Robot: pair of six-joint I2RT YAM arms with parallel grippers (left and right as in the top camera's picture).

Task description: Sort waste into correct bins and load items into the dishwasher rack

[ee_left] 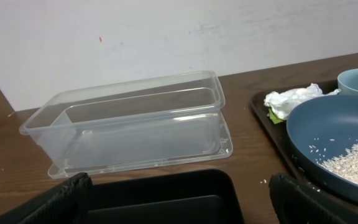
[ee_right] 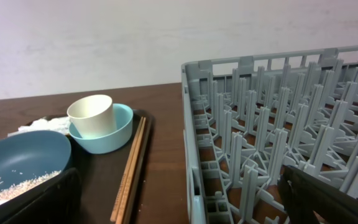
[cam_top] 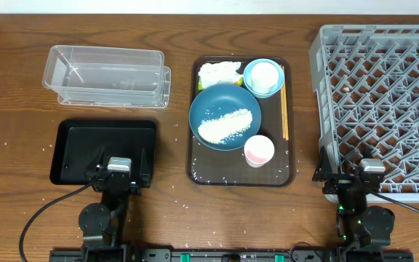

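The brown wooden desk (cam_top: 13, 94) carries everything. The light grey dishwasher rack (cam_top: 384, 94) fills its right side, empty of dishes. The right hand (cam_top: 369, 169) sits at the rack's near left corner. Its fingers (ee_right: 39, 199) are spread wide apart and grip nothing.

A dark brown serving tray (cam_top: 204, 169) lies mid-desk, well apart from both hands. To its left the clear plastic tub (cam_top: 108, 76) lies at the back. The black tray (cam_top: 86, 142) lies nearer, just below the tub. The left hand (cam_top: 120, 164) hangs over the black tray's near edge. Its fingers (ee_left: 64, 199) are likewise wide open and empty.

On the serving tray the dark blue plate (cam_top: 213, 102) holds a heap of white rice (cam_top: 228, 125). The light blue bowl (ee_right: 115, 134) stands behind it to the right, with the white cup (ee_right: 92, 115) upright inside. The crumpled napkin (cam_top: 219, 73), a yellow-green wrapper showing at its edge, lies left of the bowl. The pink cup (cam_top: 259, 151) stands on the near side of the plate. The wooden chopsticks (cam_top: 284, 102) lie along the tray's right rim, between bowl and rack. Loose grains speckle the serving tray and the desk.
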